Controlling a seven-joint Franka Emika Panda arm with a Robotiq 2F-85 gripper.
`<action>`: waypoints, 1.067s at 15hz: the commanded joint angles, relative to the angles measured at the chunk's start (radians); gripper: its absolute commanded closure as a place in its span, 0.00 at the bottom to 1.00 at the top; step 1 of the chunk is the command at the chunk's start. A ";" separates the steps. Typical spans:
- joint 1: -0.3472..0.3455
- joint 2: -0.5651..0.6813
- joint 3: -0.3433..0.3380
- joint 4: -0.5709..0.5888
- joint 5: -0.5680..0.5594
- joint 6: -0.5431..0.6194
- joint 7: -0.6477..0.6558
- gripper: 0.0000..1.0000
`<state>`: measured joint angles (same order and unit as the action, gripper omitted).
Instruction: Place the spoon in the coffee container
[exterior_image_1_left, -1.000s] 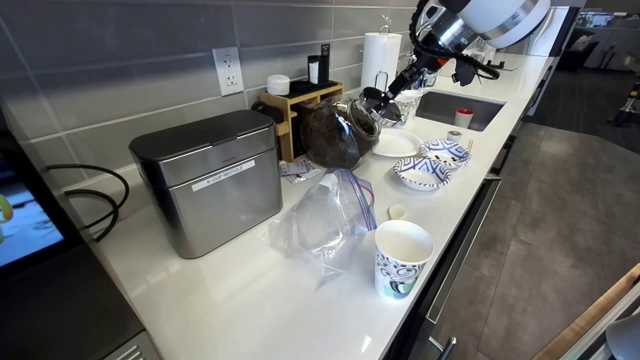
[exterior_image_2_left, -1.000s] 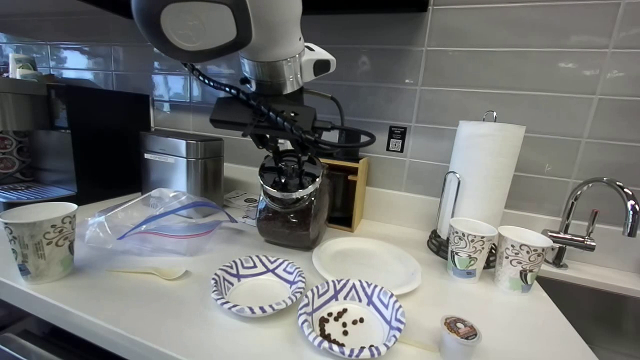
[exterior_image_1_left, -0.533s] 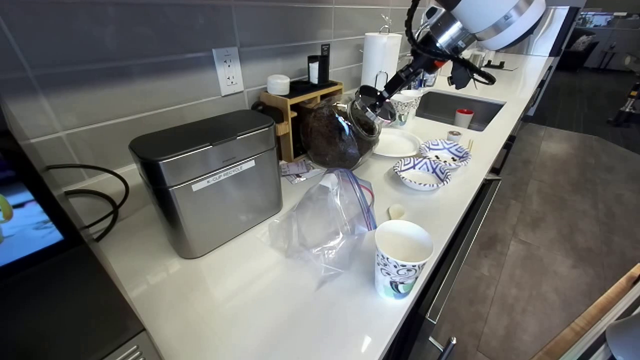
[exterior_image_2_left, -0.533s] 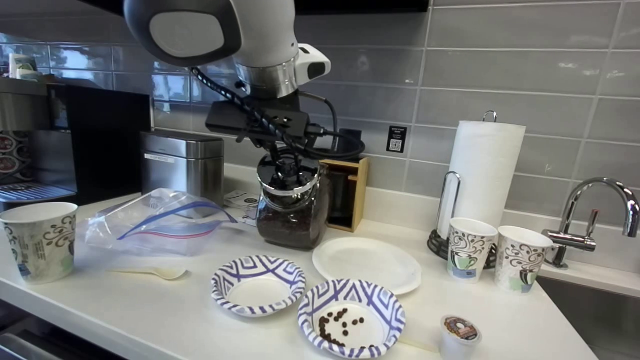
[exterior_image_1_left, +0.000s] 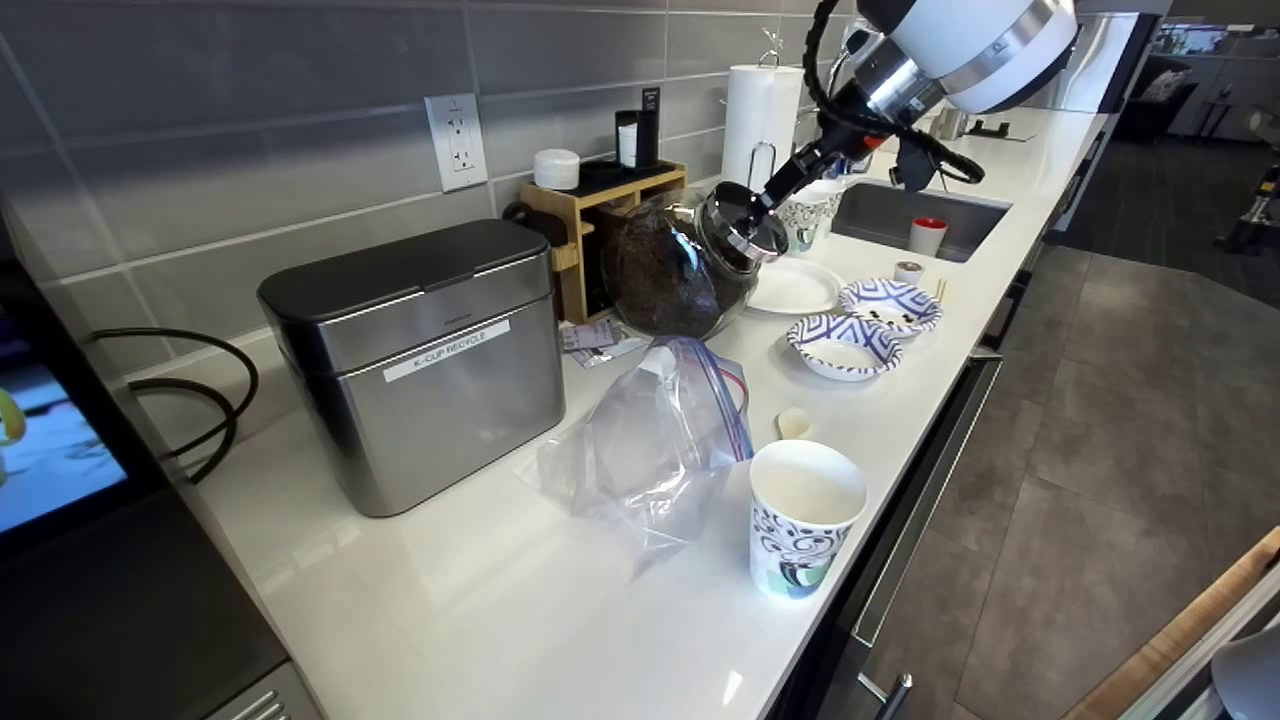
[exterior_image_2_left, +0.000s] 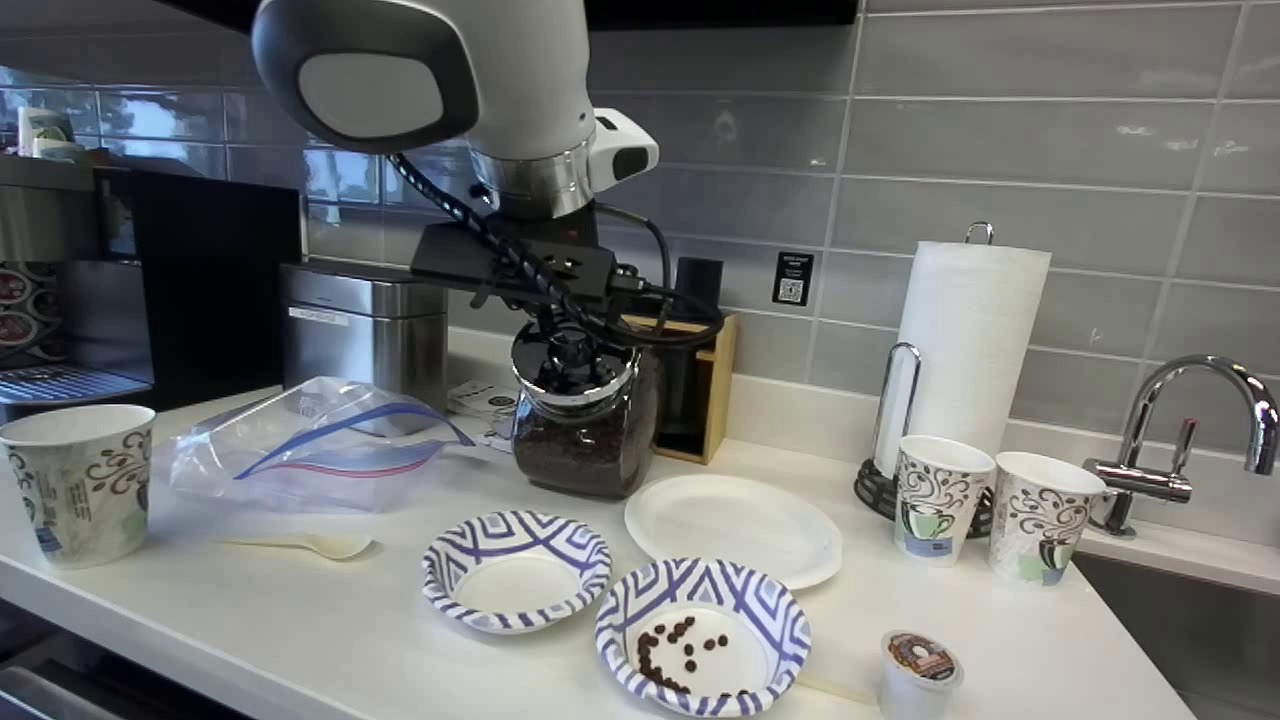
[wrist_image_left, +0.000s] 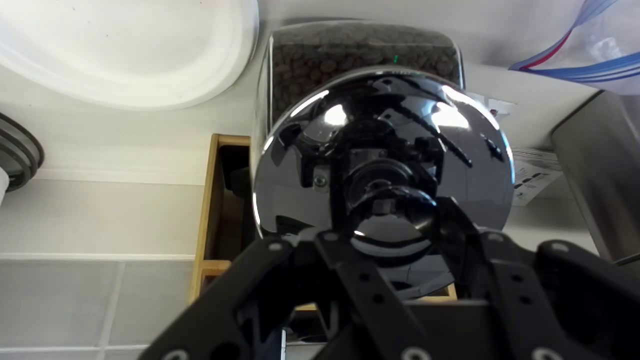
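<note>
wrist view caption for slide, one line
Wrist view: fingers flanking the knob of a shiny lid over the coffee container, beans showing inside, white plate upper left.

1. Lid (wrist_image_left: 475, 170) is right in the gripper (wrist_image_left: 387, 222), coffee container (exterior_image_2_left: 580, 460) just under both; can't tell if it's seated.
2. Left of the gripper (sides as in an exterior view): bag (exterior_image_2_left: 320, 455), bin (exterior_image_2_left: 365, 320) behind it. Spoon (exterior_image_2_left: 335, 545) on the counter (exterior_image_2_left: 330, 620), front-left. Cup (exterior_image_2_left: 85, 490) way farther left.
3. Rack (exterior_image_2_left: 719, 390) just behind the gripper, slightly right.
4. In front of the gripper: bowl (exterior_image_2_left: 515, 583). Front-right: plate (exterior_image_2_left: 740, 520), plus another bowl (exterior_image_2_left: 775, 605) with beans (exterior_image_2_left: 646, 655) in it.
5. Way off right: towel roll (exterior_image_2_left: 965, 345), two more cups (exterior_image_2_left: 935, 500) near it.
</note>
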<state>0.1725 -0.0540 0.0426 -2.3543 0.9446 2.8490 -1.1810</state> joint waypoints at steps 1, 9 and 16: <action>0.015 0.043 0.011 0.022 0.071 0.062 -0.046 0.79; 0.019 0.082 0.030 0.054 0.126 0.089 -0.071 0.79; 0.020 0.112 0.040 0.064 0.132 0.107 -0.068 0.79</action>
<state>0.1856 0.0231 0.0744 -2.3126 1.0425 2.9289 -1.2238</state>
